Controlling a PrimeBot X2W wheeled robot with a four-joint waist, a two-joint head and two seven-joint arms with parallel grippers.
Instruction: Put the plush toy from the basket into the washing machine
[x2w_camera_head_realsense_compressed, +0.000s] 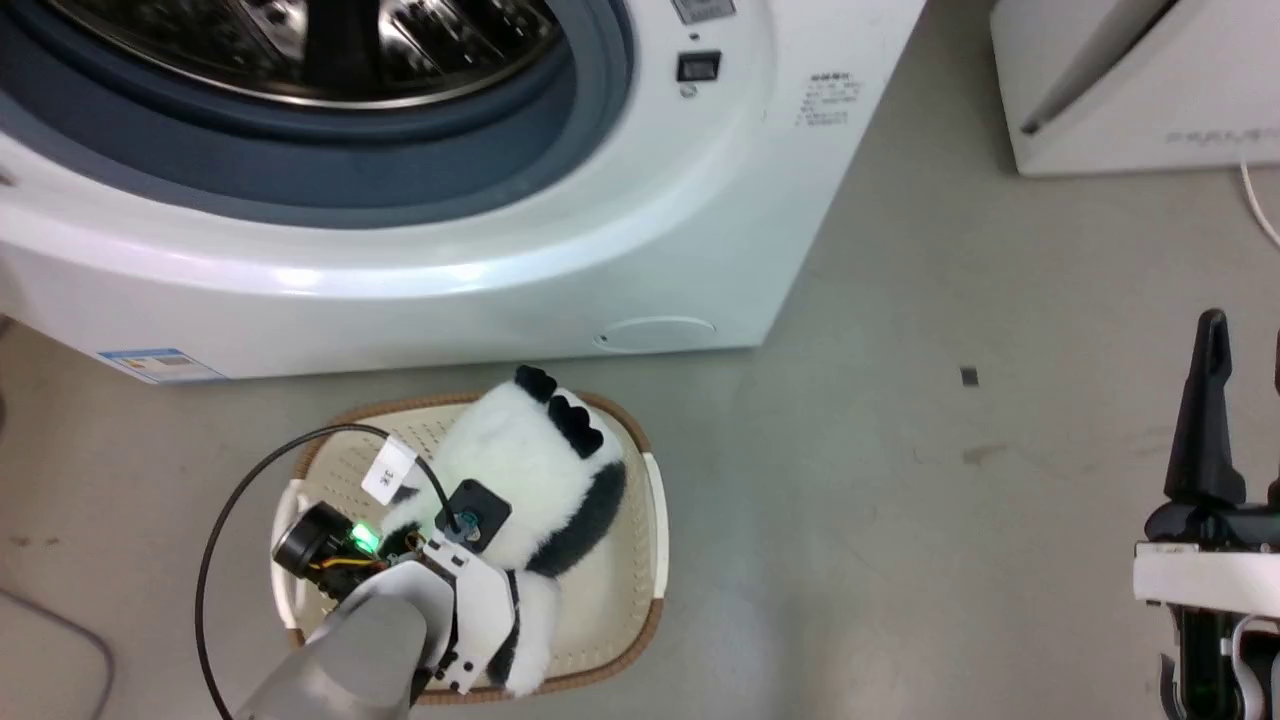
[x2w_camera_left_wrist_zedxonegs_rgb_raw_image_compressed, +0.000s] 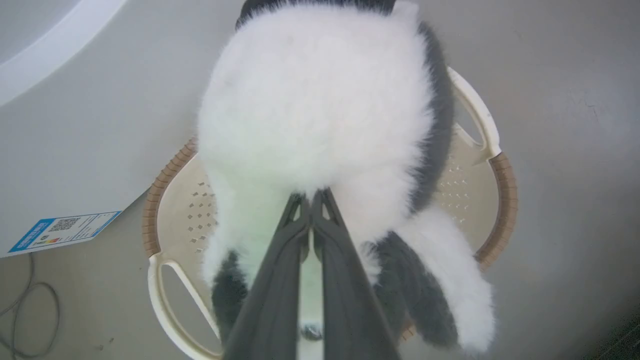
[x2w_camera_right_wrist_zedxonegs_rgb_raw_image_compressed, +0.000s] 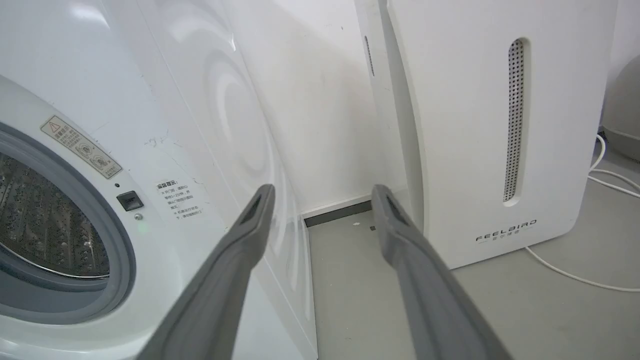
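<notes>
The plush toy (x2w_camera_head_realsense_compressed: 530, 460), fluffy white with black limbs and ears, hangs just over the basket (x2w_camera_head_realsense_compressed: 655, 610), its ears past the far rim. In the left wrist view my left gripper (x2w_camera_left_wrist_zedxonegs_rgb_raw_image_compressed: 312, 197) is shut, its two fingertips pinching the white fur of the plush toy (x2w_camera_left_wrist_zedxonegs_rgb_raw_image_compressed: 320, 110), whose limbs dangle over the cream basket (x2w_camera_left_wrist_zedxonegs_rgb_raw_image_compressed: 500, 200). The washing machine (x2w_camera_head_realsense_compressed: 650, 200) stands right behind the basket with its grey-gasketed porthole uncovered and steel drum (x2w_camera_head_realsense_compressed: 300, 40) showing. My right gripper (x2w_camera_head_realsense_compressed: 1245, 340) is open and empty at the far right, pointing past the washing machine (x2w_camera_right_wrist_zedxonegs_rgb_raw_image_compressed: 190, 150) in its own view (x2w_camera_right_wrist_zedxonegs_rgb_raw_image_compressed: 322, 195).
A white slanted FEELBIRD appliance (x2w_camera_right_wrist_zedxonegs_rgb_raw_image_compressed: 500, 125) stands to the right of the washer (x2w_camera_head_realsense_compressed: 1130, 90), with a white cable (x2w_camera_right_wrist_zedxonegs_rgb_raw_image_compressed: 575, 275) on the grey floor beside it. A grey cable (x2w_camera_left_wrist_zedxonegs_rgb_raw_image_compressed: 30, 320) loops on the floor left of the basket.
</notes>
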